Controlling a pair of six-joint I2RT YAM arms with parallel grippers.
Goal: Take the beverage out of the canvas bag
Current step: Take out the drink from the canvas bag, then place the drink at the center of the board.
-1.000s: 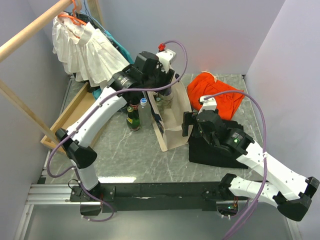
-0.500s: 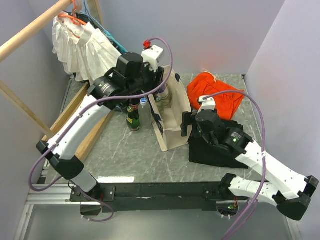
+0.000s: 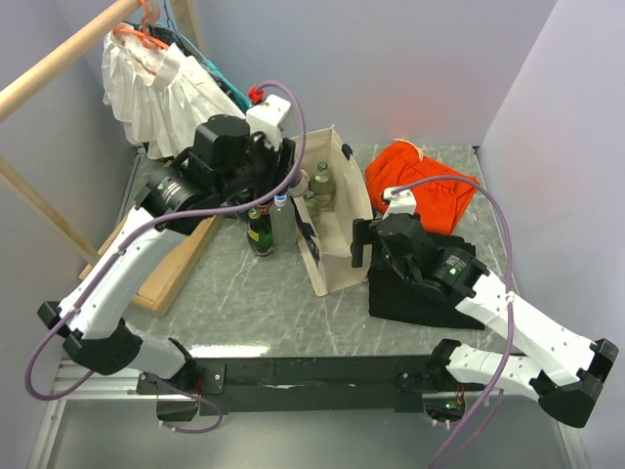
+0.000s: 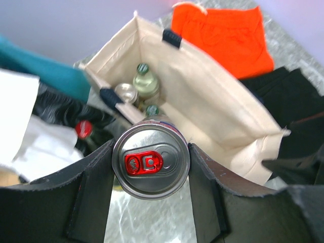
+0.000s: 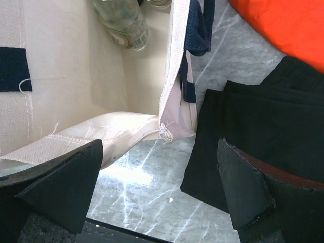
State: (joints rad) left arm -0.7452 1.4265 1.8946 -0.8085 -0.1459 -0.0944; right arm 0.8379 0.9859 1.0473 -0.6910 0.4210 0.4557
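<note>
Beverage can (image 4: pixel 150 162) tilted, tab end toward the left wrist camera

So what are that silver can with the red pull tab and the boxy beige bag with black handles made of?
The silver can looks like aluminium: shiny brushed lid, pressed rim, red-coated tab. The boxy beige bag seems to be matte woven canvas, with stitched seams and a loose thread at one corner; its black handles look like webbing, probably.
</note>
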